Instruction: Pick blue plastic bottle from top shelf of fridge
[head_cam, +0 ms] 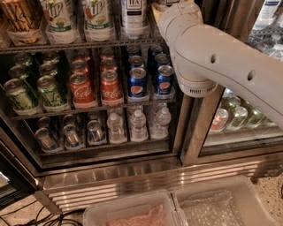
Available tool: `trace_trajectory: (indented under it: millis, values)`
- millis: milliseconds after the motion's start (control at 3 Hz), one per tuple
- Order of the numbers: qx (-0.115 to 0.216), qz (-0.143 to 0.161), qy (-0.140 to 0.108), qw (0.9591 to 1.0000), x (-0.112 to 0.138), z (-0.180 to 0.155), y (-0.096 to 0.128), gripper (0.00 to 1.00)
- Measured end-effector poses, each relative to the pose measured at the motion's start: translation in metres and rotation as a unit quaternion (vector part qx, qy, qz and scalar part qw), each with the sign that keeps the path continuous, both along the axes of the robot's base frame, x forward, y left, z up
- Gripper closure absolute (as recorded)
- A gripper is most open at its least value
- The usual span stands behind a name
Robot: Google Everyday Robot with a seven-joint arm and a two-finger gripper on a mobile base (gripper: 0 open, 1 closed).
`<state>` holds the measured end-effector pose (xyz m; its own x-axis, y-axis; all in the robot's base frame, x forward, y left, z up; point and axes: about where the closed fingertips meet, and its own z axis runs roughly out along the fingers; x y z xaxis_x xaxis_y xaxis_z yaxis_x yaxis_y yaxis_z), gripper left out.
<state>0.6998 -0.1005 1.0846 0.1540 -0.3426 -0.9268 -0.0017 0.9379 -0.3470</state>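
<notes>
The blue plastic bottle (133, 16) stands on the top shelf (79, 45) of the fridge (132, 174), right of centre. Only its lower part with the navy and white "TEA" label shows; the cap is cut off by the top edge. My white arm (221, 62) reaches in from the right, across the door post. My gripper (164, 5) is at the top edge, closing around a second bottle just right of this one. Most of it is out of frame.
Two 7UP bottles (59, 17) and an amber bottle (20, 20) stand left of the tea bottle. The rack below holds green, Coca-Cola (82, 90) and Pepsi (138, 81) cans, with small water bottles (138, 126) lower down. Two plastic bins (177, 207) sit on the floor in front.
</notes>
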Motion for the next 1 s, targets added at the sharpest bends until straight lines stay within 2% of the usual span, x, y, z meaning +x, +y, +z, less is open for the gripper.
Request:
trace_trajectory:
  millis: [333, 1000]
  values:
    - [0.0, 0.0, 0.0, 1.0, 0.0, 0.0, 0.0, 0.99]
    - [0.012, 0.004, -0.008, 0.9999, -0.0086, 0.0092, 0.0031, 1.0]
